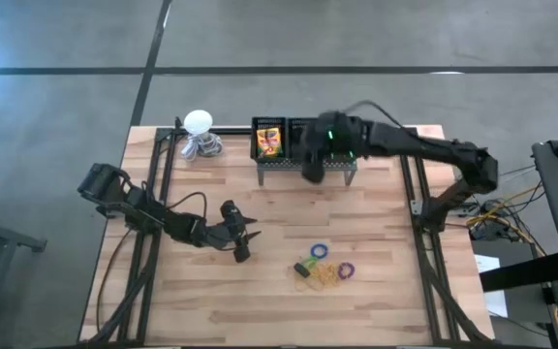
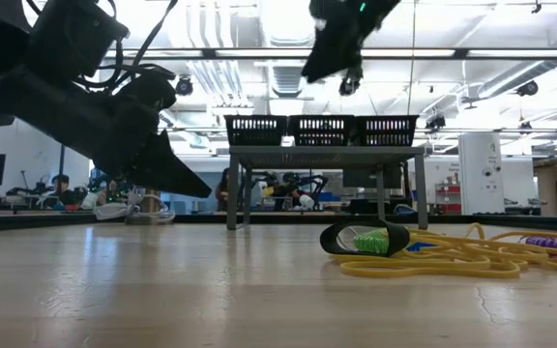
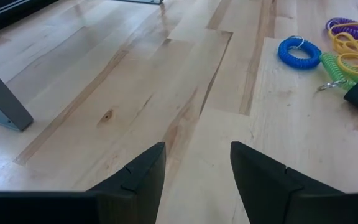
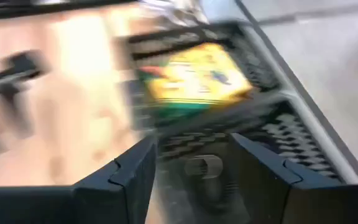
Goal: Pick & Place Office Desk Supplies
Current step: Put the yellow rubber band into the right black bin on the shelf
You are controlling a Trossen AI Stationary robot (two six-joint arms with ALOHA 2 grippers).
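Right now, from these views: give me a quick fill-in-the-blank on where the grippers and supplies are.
1. The right gripper is above the black ____.
2. The crayon box lies in the rack's ____ compartment.
3. The left gripper, open, holds ____.
4. The rubber bands are coloured ____.
Missing: rack; left; nothing; yellow

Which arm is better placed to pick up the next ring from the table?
Probably left. The left gripper is open, low over the table, near the rings. The right gripper is away over the black basket.
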